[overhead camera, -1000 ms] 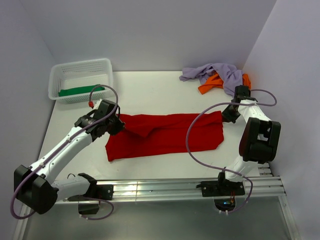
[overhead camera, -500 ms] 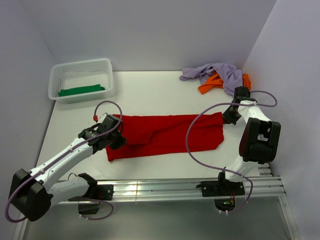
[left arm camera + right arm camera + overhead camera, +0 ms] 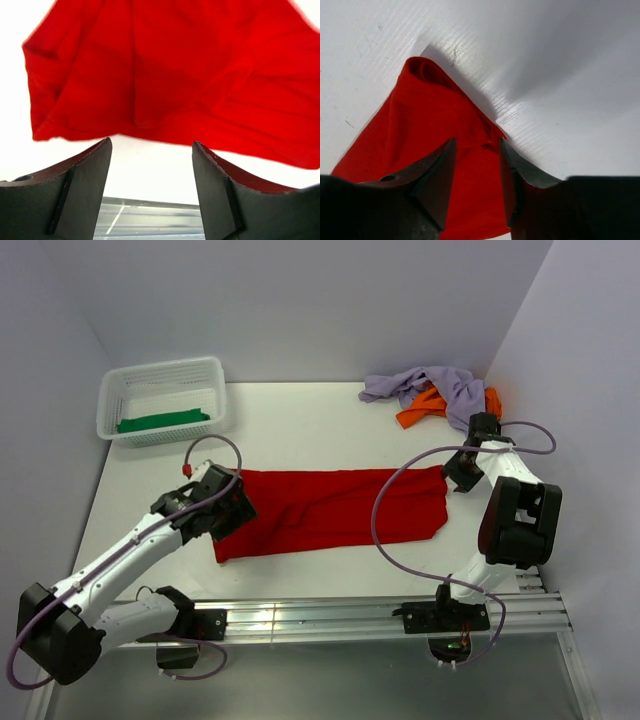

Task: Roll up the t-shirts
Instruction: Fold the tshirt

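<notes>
Both tools gape empty over the flat red t-shirt (image 3: 330,510): left gripper (image 3: 151,144) at its left end, right gripper (image 3: 477,142) at its right corner. Behind its left end, the green t-shirt (image 3: 162,421) lies in a basket (image 3: 160,373); behind its right end, the lavender t-shirt (image 3: 440,382) and orange t-shirt (image 3: 425,408) are heaped.

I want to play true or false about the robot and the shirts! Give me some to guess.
1. The red t-shirt lies spread out on the table. True.
2. The green t-shirt is inside the white basket. True.
3. The left hand is squeezing the red t-shirt. False: the left hand is open and holds nothing.
4. The orange t-shirt lies alone beside the basket. False: the orange t-shirt is piled with the lavender t-shirt in the far right corner.
</notes>
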### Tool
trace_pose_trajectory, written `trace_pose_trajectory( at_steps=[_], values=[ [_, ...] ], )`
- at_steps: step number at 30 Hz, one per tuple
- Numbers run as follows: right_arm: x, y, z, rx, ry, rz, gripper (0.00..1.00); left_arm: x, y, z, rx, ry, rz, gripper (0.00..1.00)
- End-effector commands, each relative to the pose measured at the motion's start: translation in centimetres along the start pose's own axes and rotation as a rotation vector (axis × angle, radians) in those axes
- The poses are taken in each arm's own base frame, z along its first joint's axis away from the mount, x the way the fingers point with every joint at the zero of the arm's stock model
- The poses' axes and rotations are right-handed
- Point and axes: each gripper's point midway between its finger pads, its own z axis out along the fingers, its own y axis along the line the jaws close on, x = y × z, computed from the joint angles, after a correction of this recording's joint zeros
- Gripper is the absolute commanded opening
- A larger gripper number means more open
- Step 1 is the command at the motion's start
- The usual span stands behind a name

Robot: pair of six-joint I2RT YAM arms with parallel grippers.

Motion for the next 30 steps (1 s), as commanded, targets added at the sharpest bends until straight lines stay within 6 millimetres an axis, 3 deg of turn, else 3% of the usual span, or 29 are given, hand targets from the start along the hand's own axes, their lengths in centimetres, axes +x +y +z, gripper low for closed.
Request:
trace_pose_trajectory(
  at_steps=[1, 5, 11, 19, 24, 27, 30],
  values=[
    [-2.8, 1.1, -2.6, -0.057, -0.111, 0.022, 0.5, -4.3, -0.7, -0.9, 0.013, -0.096, 0.01, 0.71],
    [-3.0, 2.1, -2.6, -0.108, -0.114, 0.022, 0.56, -7.4, 0.1, 0.9, -0.027, -0.118, -0.017, 0.71],
    [-1.7, 2.4, -0.3, -0.115, -0.039, 0.024, 0.57, -10.0, 0.9, 4.8, -0.063, -0.117, -0.038, 0.71],
    [0.6, 1.4, 2.0, -0.084, 0.023, 0.05, 0.57, -11.0, 1.0, 9.2, -0.113, -0.093, -0.012, 0.71],
    [2.4, 1.2, 2.7, -0.062, 0.047, 0.012, 0.56, -11.8, -0.1, 11.3, -0.1, -0.091, 0.004, 0.71],
    [3.7, 0.9, 3.0, -0.047, 0.071, -0.004, 0.5, -12.0, -0.1, 12.7, -0.122, -0.08, 0.026, 0.69],
    [5.5, 0.6, 3.2, -0.023, 0.111, -0.027, 0.38, -12.1, 0.0, 14.5, -0.151, -0.061, 0.055, 0.58]
  ],
)
